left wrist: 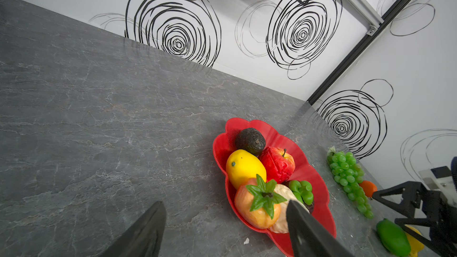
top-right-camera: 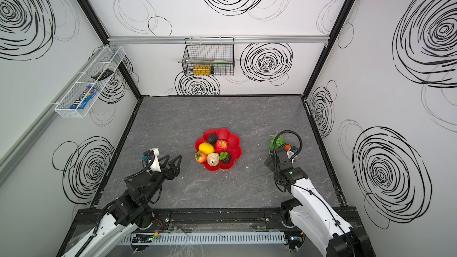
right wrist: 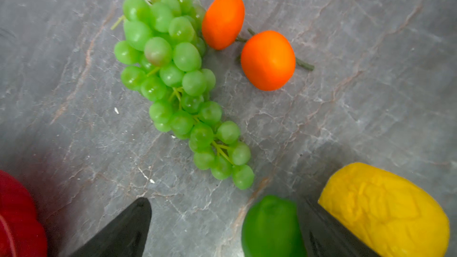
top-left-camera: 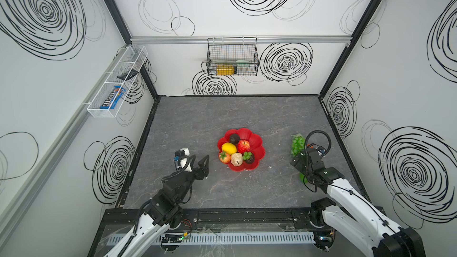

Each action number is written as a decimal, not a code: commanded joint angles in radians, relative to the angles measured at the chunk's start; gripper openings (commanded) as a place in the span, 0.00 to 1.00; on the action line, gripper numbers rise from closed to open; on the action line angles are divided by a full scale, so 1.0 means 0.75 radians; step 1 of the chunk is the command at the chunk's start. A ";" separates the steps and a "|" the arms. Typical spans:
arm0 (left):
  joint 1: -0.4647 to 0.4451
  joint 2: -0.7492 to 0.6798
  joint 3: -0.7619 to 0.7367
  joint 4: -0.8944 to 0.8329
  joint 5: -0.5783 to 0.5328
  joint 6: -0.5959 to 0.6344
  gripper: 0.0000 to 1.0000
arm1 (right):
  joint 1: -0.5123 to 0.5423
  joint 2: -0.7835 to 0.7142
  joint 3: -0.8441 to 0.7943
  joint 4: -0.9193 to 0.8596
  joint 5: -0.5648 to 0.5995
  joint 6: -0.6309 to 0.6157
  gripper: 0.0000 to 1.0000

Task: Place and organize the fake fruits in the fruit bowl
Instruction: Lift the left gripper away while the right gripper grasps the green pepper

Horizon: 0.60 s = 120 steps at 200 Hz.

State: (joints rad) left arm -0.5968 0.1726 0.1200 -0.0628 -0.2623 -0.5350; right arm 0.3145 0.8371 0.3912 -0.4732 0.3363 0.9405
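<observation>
Red fruit bowl (top-left-camera: 257,144): mid-table (top-left-camera: 222,110), holding 6 fruits: avocado (top-left-camera: 234,138), apple (top-left-camera: 243,146), lemon (top-left-camera: 229,148), persimmon (top-left-camera: 224,156), pear (top-left-camera: 236,159), mangosteen (top-left-camera: 248,157).
Table, right side: grapes (right wrist: 178,82), 2 oranges (right wrist: 268,60), lime (right wrist: 272,226), second lemon (right wrist: 385,211), all outside the bowl.
Left gripper (top-left-camera: 199,160): jaws released, empty, just beside the bowl.
Right gripper (right wrist: 226,201): jaws spread wide; lime between them, ungripped.
Black wire basket (top-left-camera: 232,56): yellow bottle (top-left-camera: 225,69).
White mesh tray (top-left-camera: 116,82): candy pack (top-left-camera: 112,100).
</observation>
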 commanded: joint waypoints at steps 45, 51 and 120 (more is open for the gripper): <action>0.010 -0.011 0.002 0.024 0.004 -0.016 0.82 | -0.006 -0.012 -0.077 -0.040 -0.044 0.055 0.95; 0.010 -0.011 0.002 0.024 0.004 -0.016 0.82 | -0.006 -0.012 -0.081 -0.028 -0.066 0.047 0.93; 0.010 -0.006 0.000 0.022 -0.014 -0.013 0.83 | 0.009 -0.008 -0.137 0.034 -0.246 0.057 0.75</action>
State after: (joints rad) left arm -0.5968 0.1726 0.1196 -0.0658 -0.2630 -0.5419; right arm 0.3149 0.8352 0.3035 -0.4622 0.2085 0.9707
